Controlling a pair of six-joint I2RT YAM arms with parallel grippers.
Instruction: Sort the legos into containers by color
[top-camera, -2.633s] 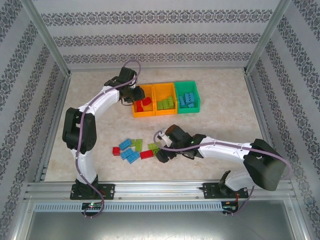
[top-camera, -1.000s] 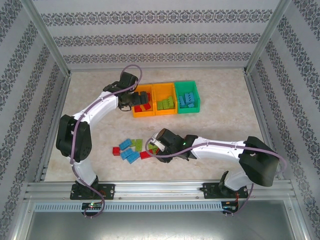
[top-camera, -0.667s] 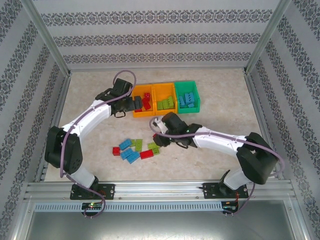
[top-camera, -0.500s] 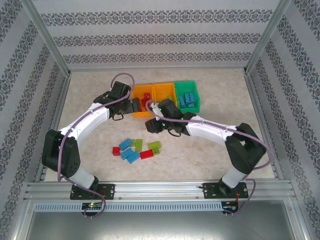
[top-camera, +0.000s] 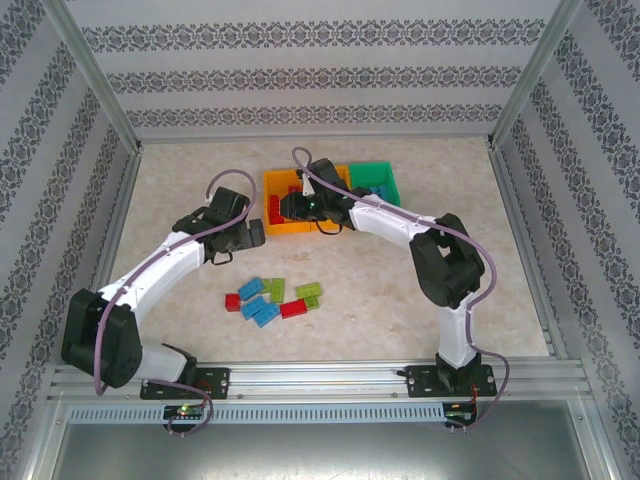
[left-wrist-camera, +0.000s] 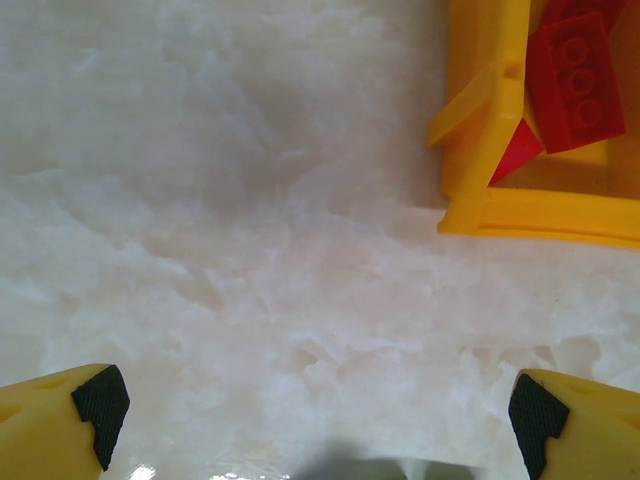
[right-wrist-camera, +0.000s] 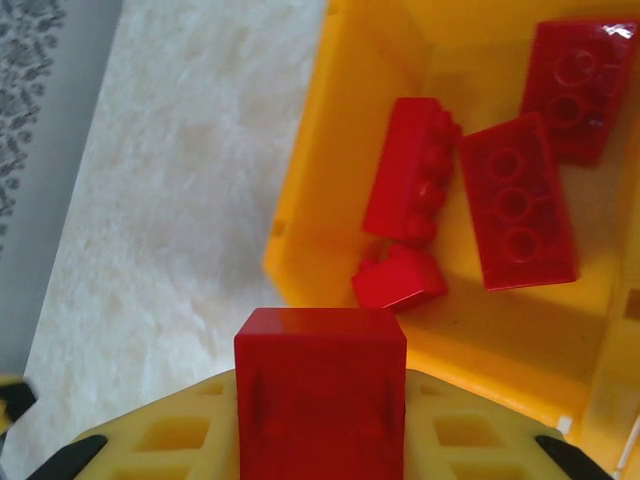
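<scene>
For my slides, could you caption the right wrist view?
End effector holding red brick at orange bin of red bricks.

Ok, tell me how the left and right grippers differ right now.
The left gripper is open and empty; the right gripper is shut on a red lego. Left hangs over bare table beside the orange bin; right over that bin. Both have yellow fingers.

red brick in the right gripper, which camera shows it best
The right wrist view: the red brick sits large in the right gripper, by the orange bin. Top external has the gripper there, brick too small to tell. Left wrist catches that bin's corner.
</scene>
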